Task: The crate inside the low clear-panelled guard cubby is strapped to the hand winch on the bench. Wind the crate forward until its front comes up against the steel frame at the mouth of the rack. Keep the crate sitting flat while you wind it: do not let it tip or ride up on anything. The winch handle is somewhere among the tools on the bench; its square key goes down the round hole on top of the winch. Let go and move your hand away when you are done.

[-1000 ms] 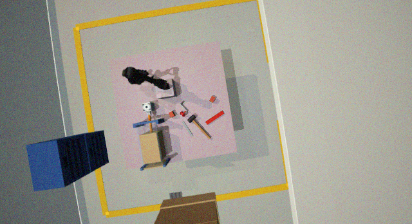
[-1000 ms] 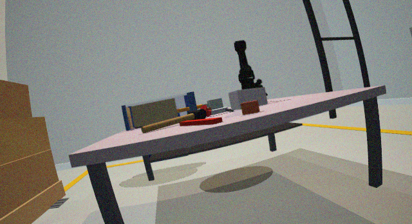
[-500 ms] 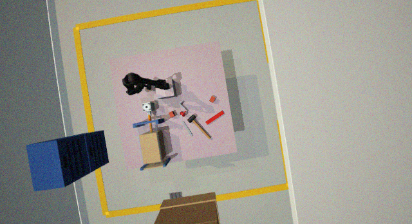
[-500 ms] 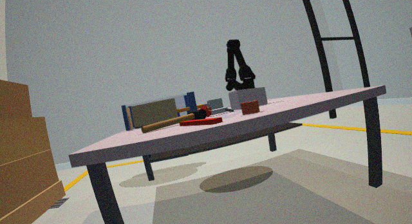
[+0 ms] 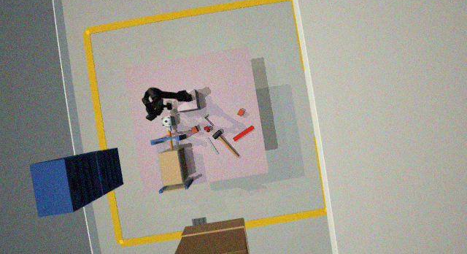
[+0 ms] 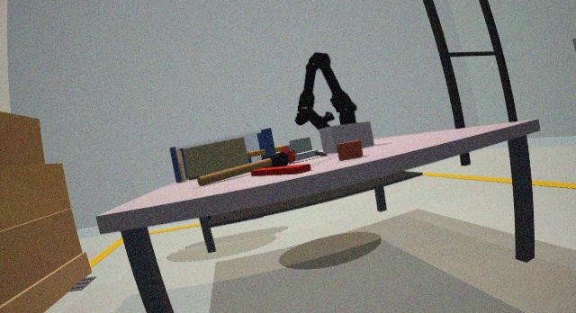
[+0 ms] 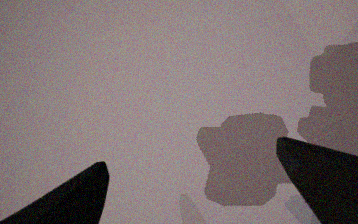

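The tan crate (image 5: 171, 168) (image 6: 216, 157) sits flat between blue posts, a gap behind the blue front frame (image 5: 158, 141) (image 6: 270, 141). An orange strap (image 5: 169, 133) (image 6: 256, 154) runs from it to the pale winch (image 5: 168, 121) (image 6: 301, 145), whose round top hole is bare. A grey T-shaped tool (image 5: 209, 120) and a small red piece (image 5: 208, 128) (image 6: 288, 155) lie right of the winch in the top view; which is the handle, I cannot tell. My gripper (image 7: 192, 158) is open and empty, above the table near the winch; the top view does not resolve its fingertips.
A hammer (image 5: 228, 144) (image 6: 236, 170), a red bar (image 5: 244, 133) (image 6: 281, 170), a thin grey rod (image 5: 213, 146) and red blocks (image 5: 241, 112) (image 5: 195, 129) lie on the pink bench top (image 5: 233, 71). The grey box (image 6: 346, 138) stands by the arm base. Arm shadows show in the wrist view.
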`<action>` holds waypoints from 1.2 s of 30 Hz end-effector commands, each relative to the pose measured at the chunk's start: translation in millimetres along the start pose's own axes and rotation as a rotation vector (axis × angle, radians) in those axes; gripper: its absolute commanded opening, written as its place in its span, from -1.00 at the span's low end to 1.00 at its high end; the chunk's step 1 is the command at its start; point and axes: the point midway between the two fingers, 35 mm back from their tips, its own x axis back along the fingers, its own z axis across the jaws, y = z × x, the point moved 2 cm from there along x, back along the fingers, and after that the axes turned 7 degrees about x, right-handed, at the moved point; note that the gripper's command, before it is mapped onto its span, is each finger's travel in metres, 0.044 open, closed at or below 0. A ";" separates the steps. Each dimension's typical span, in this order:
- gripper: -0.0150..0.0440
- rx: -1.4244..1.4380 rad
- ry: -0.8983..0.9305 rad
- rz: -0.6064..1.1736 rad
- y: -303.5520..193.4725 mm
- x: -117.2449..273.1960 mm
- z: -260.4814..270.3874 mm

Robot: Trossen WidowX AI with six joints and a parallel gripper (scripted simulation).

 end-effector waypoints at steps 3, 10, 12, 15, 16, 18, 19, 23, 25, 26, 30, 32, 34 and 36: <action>1.00 0.078 0.080 0.082 -30.1 32.9 -7.0; 1.00 0.169 0.184 0.210 -69.0 78.1 -25.2; 1.00 0.207 0.226 0.271 -84.9 98.4 -38.0; 1.00 0.284 0.266 0.351 -106.9 123.5 -61.1; 1.00 0.318 0.279 0.383 -115.1 133.0 -71.8; 1.00 0.377 0.292 0.439 -128.3 149.4 -96.4; 1.00 0.402 0.292 0.465 -133.3 156.2 -110.6; 1.00 0.509 0.278 0.556 -145.7 179.2 -171.0; 1.00 0.565 0.265 0.593 -147.2 187.9 -202.6; 1.00 0.594 0.257 0.610 -146.8 191.4 -218.7; 1.00 0.690 0.194 0.668 -141.6 201.3 -285.0; 1.00 0.737 0.155 0.686 -134.8 203.1 -317.8; 1.00 0.784 0.115 0.694 -124.7 202.7 -350.3; 1.00 0.829 0.076 0.694 -112.4 200.3 -379.9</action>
